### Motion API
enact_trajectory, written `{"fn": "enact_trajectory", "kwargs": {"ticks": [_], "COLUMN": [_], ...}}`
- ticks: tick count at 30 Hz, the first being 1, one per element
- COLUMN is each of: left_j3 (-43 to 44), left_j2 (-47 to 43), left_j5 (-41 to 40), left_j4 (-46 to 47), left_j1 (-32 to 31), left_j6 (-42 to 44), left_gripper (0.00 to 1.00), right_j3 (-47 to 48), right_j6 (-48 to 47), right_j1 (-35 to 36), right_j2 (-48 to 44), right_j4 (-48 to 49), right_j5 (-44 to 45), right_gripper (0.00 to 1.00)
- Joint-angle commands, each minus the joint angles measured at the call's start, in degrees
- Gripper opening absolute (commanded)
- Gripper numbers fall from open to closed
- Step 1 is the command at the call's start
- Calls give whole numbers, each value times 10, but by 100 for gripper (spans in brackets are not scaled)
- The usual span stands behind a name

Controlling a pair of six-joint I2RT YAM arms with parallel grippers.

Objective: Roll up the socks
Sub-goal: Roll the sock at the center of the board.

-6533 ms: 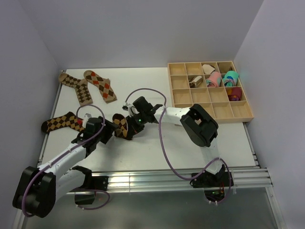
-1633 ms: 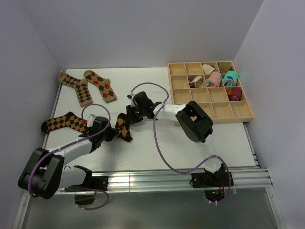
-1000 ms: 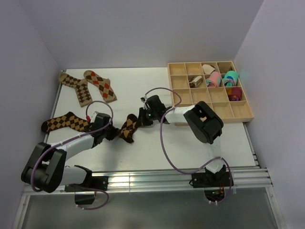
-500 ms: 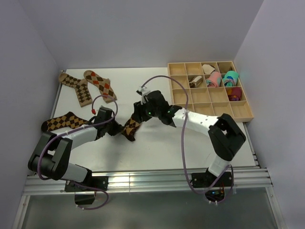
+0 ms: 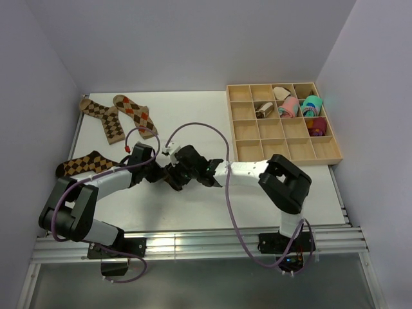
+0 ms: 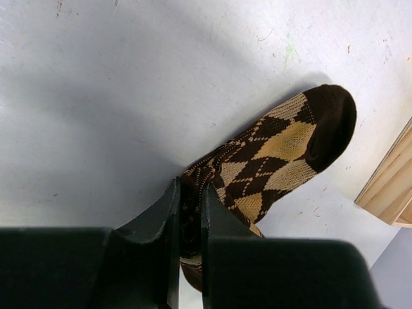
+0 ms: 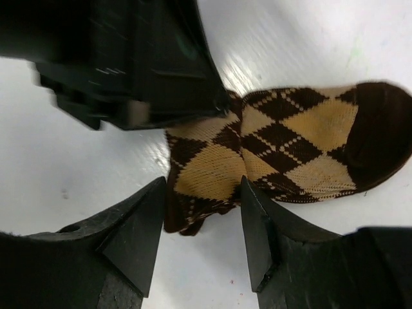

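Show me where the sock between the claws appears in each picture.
Top external: argyle sock just left of centre, mostly under the left gripper and right gripper.
Left wrist: centre-right, rising from the left gripper.
Right wrist: centre-right, straddled by the right gripper.
Shared landmark: left gripper pinching it.

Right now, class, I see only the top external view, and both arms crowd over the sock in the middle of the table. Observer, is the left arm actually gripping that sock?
Observer: Yes. In the left wrist view the left jaws are shut on a bunched fold of the argyle sock.
Operator: And the right arm?
Observer: Its wrist view shows the right jaws open, straddling the sock's folded end.
Operator: Is the sock rolled yet?
Observer: No. Its dark brown toe end lies flat on the table. Only the end between the arms is folded over.
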Motion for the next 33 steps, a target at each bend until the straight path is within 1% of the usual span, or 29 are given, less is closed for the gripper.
{"fn": "enact_trajectory", "kwargs": {"ticks": [1, 3, 5, 6, 8, 9, 11, 12, 14, 15, 17, 18, 20, 21, 22, 23, 24, 27, 33], "left_j3": [-13, -12, -10, -6, -4, -6, -9, -15, -23, -26, -38, -44, -62, -69, -76, -84, -100, -125, -133], "left_j2": [23, 23, 24, 24, 21, 12, 0, -16, -33, -49, -65, -85, -106, -127, -139, -150, -169, -186, -149], "left_j5": [-21, -10, -7, -6, -5, -7, -9, -11, -13, -13, -13, -13, -13, -13, -30, -33, -33, -21, -3], "left_j4": [-78, -75, -77, -77, -76, -73, -66, -56, -48, -37, -28, -24, -5, -1, 9, 17, 24, 59, 96], "left_j1": [-1, -1, -1, -1, -1, -1, -1, -1, -1, -1, -1, -1, -1, -1, -1, -1, -1, -1, -7], "left_j6": [35, 39, 45, 49, 57, 57, 58, 57, 54, 54, 48, 42, 36, 31, 22, 18, 10, -4, -19], "left_gripper": [0, 0, 0, 0, 1, 6, 14, 23, 34, 42, 52, 63, 67, 73, 75, 76, 76, 77, 76], "right_j3": [12, 8, 6, 3, -7, -13, -18, -18, -10, -8, 5, 11, 20, 26, 39, 46, 63, 97, 155], "right_j6": [-6, 1, 9, 15, 37, 47, 80, 91, 120, 129, 159, 167, 192, 197, 201, 200, 197, 185, 168], "right_j1": [-3, -5, -7, -8, -20, -27, -50, -58, -82, -90, -112, -120, -133, -145, -150, -152, -156, -156, -155], "right_j2": [22, 36, 45, 48, 52, 54, 56, 58, 71, 74, 87, 92, 104, 108, 109, 111, 114, 121, 146], "right_j4": [17, 21, 21, 21, 28, 28, 28, 23, 3, -2, -20, -22, -36, -43, -52, -63, -86, -126, -191], "right_j5": [19, 14, 5, -3, -42, -53, -81, -111, -134, -172, -202, -239, -273, -286, -304, -308, -312, -320, -323], "right_gripper": [57, 52, 43, 28, 14, 2, 0, 0, 0, 0, 0, 0, 0, 0, 0, 0, 0, 0, 0]}}
